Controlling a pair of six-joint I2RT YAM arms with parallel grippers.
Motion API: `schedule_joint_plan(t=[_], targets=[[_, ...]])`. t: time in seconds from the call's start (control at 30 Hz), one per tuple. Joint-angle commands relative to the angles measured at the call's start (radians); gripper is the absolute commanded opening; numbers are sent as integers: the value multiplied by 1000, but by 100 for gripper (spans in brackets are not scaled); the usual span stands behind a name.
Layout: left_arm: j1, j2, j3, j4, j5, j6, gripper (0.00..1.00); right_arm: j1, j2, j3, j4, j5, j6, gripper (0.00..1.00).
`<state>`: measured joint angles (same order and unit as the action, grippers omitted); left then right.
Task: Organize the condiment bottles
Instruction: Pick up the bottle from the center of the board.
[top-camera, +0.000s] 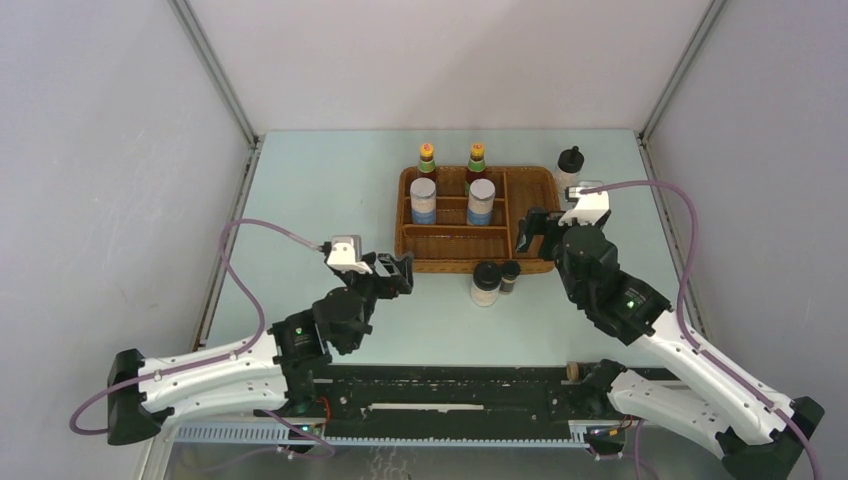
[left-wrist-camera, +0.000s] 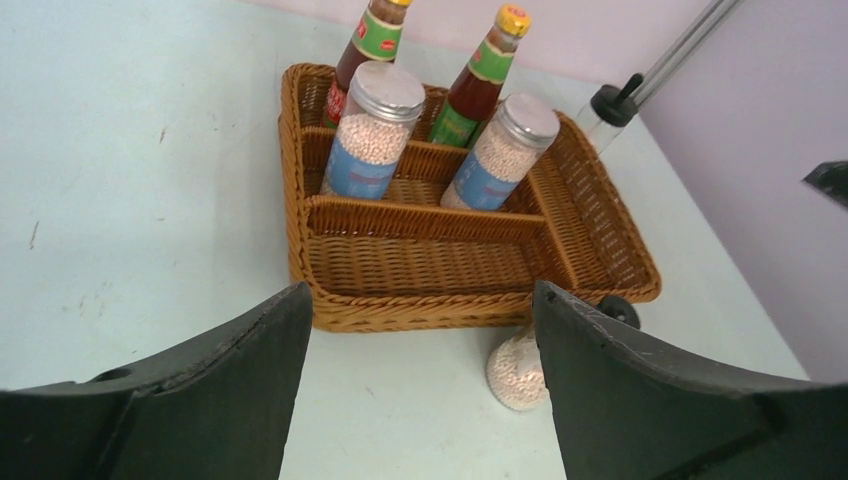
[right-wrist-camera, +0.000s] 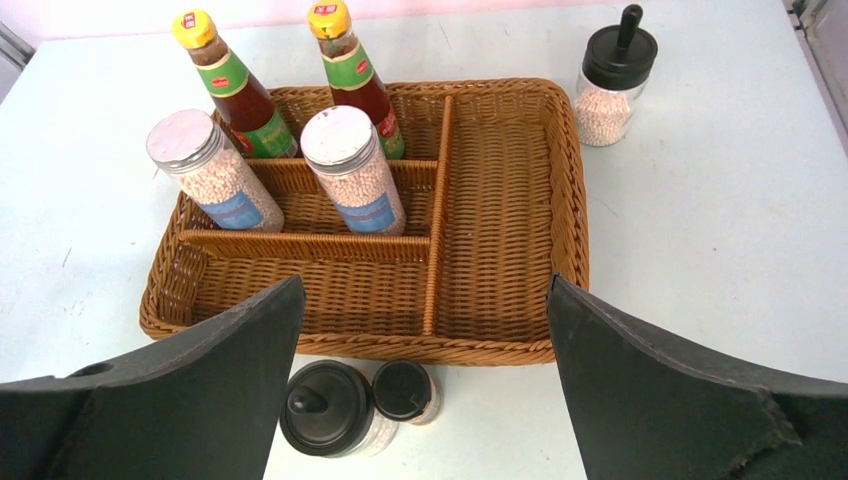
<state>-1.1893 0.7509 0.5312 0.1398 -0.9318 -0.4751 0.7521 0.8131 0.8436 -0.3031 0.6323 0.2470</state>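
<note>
**Pale Counter, Bottles Partly Sorted**

Pale counter (top-camera: 320, 200) is seen under a wicker tray (right-wrist-camera: 565, 200). Two yellow-capped sauce bottles (right-wrist-camera: 235, 95) (right-wrist-camera: 355, 70), banded green and red, are stood at its far left; their print cannot be read. Two silver-lidded shakers (right-wrist-camera: 215, 170) (right-wrist-camera: 355, 170) with blue labels are set just before them. One black-capped jar (right-wrist-camera: 612, 80) is left beyond the far right corner. A second black-capped jar (right-wrist-camera: 330, 408) and a tiny dark-capped bottle (right-wrist-camera: 405, 390) are placed outside the near edge. The left end effector (top-camera: 395, 272) and right end effector (top-camera: 533, 232) are held apart, empty.

No legible txt: sauce bottles (right-wrist-camera: 240, 95) have green neck labels w/ small red logo, shakers (right-wrist-camera: 355, 170) blue labels — print too blurred.
</note>
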Motion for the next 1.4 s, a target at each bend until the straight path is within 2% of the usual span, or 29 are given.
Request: schedule_joint_plan(t=[0.0,0.5,0.77,0.9,1.13,1.37], targets=[[-4,4,49,-47,-37,-30,85,29,-1,70,-25,56,-14,99],[-15,-95,75,-173,-57,-83,84,200,-60,128,-130,232,18,99],[-15,-76,141,-227,-44,-73,84,206,-106,129,-153,260,28,100],[-15,-58,166,-226,-33,-58,84,122,-88,129,-142,196,24,100],[-15,-20,195,-215,-18,-43,84,-174,-12,131,-46,-60,39,100],[-15,6,204,-162,3,7,85,-404,194,204,19,-247,59,100]])
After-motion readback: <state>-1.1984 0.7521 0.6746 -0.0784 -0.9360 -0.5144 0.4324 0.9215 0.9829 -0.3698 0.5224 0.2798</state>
